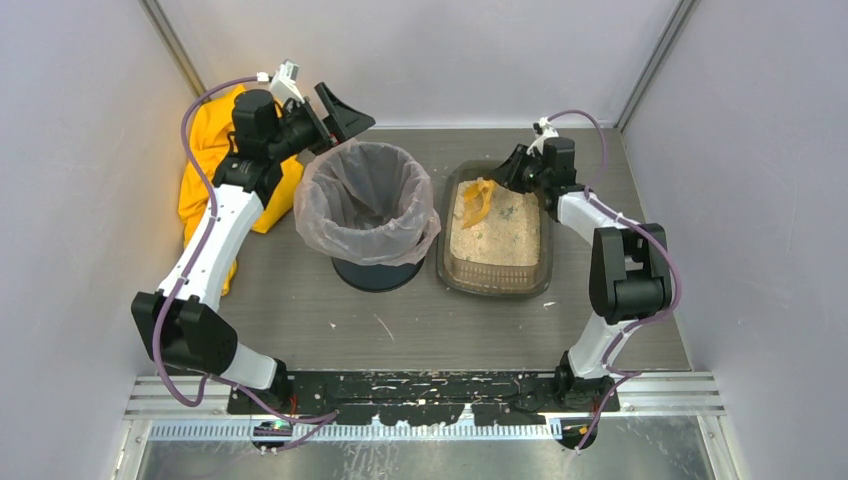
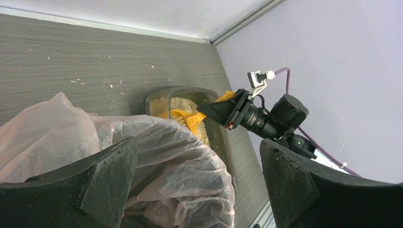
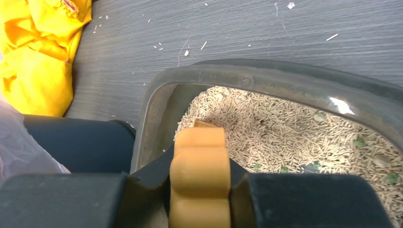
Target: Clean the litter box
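The litter box (image 1: 444, 262), a shallow dark translucent tray of beige litter, sits right of centre; it also shows in the left wrist view (image 2: 223, 137) and in the right wrist view (image 3: 266, 78). My right gripper (image 1: 513, 172) hovers over the box's far end, shut on the handle of the orange scoop (image 3: 200, 180). The scoop's blade (image 1: 476, 201) rests on the litter at the far left of the box. My left gripper (image 1: 338, 112) is open and empty, above the far rim of the round bin (image 1: 370, 200) with a clear bag liner.
A crumpled yellow cloth (image 1: 208, 160) lies at the far left behind the left arm; it also shows in the right wrist view (image 3: 38, 52). Small green and dark bits (image 3: 390, 178) lie in the litter. Grey walls close the table's back and sides.
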